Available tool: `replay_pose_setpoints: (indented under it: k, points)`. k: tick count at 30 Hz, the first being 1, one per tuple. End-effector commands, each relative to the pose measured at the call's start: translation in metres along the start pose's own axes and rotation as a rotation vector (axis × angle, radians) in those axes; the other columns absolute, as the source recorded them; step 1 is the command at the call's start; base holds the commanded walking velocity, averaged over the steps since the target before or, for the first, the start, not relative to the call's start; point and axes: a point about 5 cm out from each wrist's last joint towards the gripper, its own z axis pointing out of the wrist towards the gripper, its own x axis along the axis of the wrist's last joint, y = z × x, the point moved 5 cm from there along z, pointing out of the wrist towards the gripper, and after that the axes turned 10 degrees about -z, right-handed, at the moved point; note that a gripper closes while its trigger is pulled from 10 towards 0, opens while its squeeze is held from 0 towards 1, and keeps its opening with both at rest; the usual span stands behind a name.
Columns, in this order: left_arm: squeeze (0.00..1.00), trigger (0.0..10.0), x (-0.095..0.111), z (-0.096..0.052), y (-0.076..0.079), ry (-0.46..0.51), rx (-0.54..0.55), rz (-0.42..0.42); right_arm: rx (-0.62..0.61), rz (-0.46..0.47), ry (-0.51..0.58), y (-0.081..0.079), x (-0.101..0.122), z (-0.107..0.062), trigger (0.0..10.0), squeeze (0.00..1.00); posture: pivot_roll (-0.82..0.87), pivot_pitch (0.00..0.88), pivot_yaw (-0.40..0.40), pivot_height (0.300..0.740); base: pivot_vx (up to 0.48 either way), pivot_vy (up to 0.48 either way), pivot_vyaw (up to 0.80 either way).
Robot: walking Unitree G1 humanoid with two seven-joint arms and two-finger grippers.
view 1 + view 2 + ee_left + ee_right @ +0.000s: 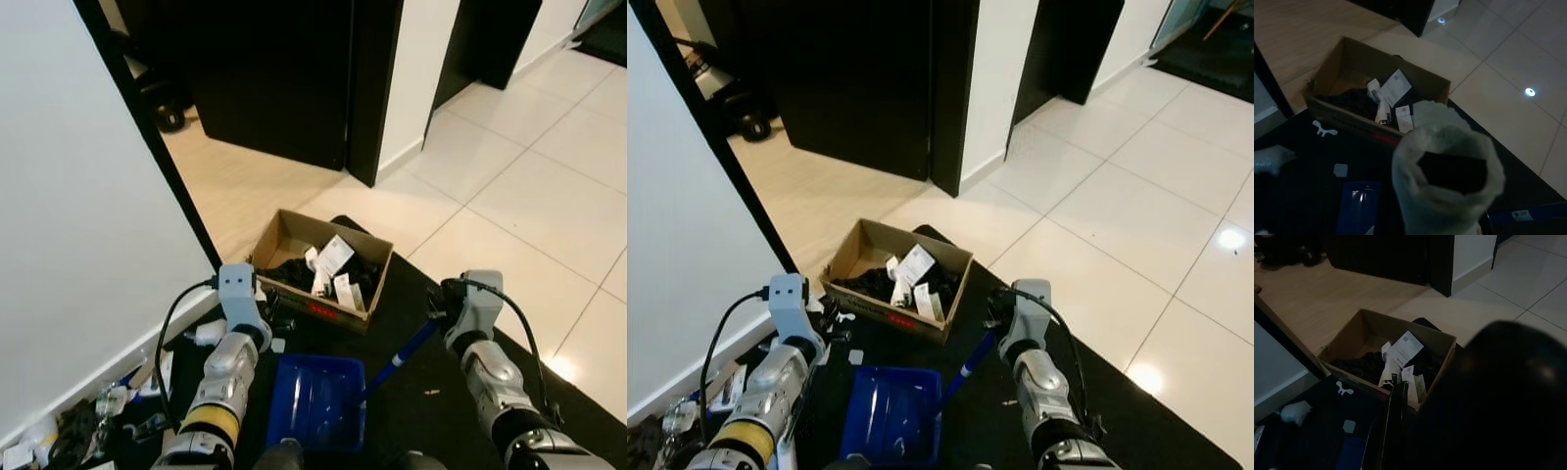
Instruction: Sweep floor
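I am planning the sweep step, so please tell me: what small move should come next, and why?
Probably draw the blue dustpan's handle leftward, so the pan comes nearer the white scrap. The scrap lies loose on the black mat, between the cardboard box and the dustpan.

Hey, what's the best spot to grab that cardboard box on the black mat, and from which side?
Probably the cardboard box by its near long wall, fingers coming down from above to pinch the rim. The box is open-topped with thin upright walls, and that wall faces the robot. The dark contents sit below the rim, leaving the edge free to the left of the papers.
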Motion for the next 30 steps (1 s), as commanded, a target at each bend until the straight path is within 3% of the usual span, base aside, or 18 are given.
replay_pose_setpoints:
  k: [1,8,30]
  points:
    - [0.00,10.0,-0.0050,-0.0023,-0.0038,-0.020,0.018,0.000,-0.018,-0.016,-0.089,0.0057,-0.0228,-0.0097,10.0,0.00,0.12,0.094,0.005,0.740,0.000,0.000,0.00]
    - [0.00,10.0,-0.0012,-0.0019,-0.0030,0.000,0.014,0.007,-0.019,-0.016,-0.088,0.0061,-0.0225,-0.0096,10.0,0.00,0.12,0.096,0.005,0.740,0.138,0.000,0.00]
    - [0.00,10.0,0.0008,-0.0010,-0.0025,0.005,0.019,0.005,-0.021,-0.015,-0.087,0.0062,-0.0225,-0.0097,10.0,0.00,0.12,0.099,0.007,0.740,0.478,0.000,0.00]
